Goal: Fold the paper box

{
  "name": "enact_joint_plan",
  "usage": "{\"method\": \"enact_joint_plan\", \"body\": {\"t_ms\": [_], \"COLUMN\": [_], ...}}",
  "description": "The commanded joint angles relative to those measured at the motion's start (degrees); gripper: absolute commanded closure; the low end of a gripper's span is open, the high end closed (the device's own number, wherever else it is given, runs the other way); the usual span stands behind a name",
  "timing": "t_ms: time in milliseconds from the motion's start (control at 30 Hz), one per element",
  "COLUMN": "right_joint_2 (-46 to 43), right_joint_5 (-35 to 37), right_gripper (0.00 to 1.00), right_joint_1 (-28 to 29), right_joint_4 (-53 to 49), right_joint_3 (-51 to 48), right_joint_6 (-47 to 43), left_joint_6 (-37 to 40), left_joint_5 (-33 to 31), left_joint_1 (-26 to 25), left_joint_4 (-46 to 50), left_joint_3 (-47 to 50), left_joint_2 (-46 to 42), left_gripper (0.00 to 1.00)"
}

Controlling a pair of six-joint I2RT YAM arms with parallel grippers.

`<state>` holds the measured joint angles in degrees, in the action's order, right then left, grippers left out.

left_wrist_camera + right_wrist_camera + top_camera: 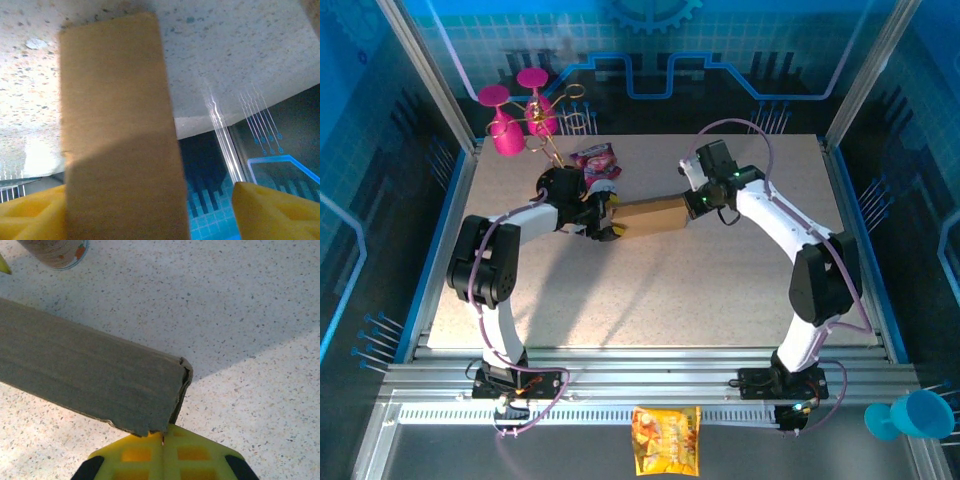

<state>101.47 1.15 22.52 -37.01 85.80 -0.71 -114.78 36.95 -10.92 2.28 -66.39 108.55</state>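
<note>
well, the paper box (650, 215) sits mid counter (670, 300), long axis left to right, plain brown and narrow. we see left fingers (272, 212) apart around it, right fingers (135, 456) together at its corner.

A robot lab: two robot arms (485, 260) bolted to metal rails (650, 385), a speckled table (670, 290) under the left gripper (610, 222) and right gripper (692, 205), blue walls (740, 40) with circuit drawings beyond them.
</note>
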Motion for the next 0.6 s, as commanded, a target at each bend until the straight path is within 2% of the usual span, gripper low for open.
{"method": "enact_joint_plan", "body": {"t_ms": [0, 267, 433, 567], "right_joint_2": [2.2, 4.5, 4.8, 5.2], "right_joint_5": [1.1, 0.6, 0.7, 0.7], "right_gripper": [1.0, 1.0, 1.0, 1.0], "right_joint_1": [0.6, 0.6, 0.7, 0.6], "right_joint_4": [-3.1, -4.3, -4.3, -4.4], "right_joint_3": [2.5, 4.9, 5.3, 5.6], "right_joint_6": [-0.1, 0.2, 0.0, -0.1], "left_joint_6": [-20.0, -16.1, -10.5, -6.1], "left_joint_5": [1.7, 2.9, 3.4, 1.3], "left_joint_1": [1.0, 2.0, 2.0, 2.5], "left_joint_4": [-3.7, -3.1, 2.7, 6.1], "left_joint_3": [1.3, 2.0, 3.0, 4.1], "left_joint_2": [-2.7, -5.0, -8.8, -12.6], "left_gripper": [0.24, 0.19, 0.19, 0.19]}}
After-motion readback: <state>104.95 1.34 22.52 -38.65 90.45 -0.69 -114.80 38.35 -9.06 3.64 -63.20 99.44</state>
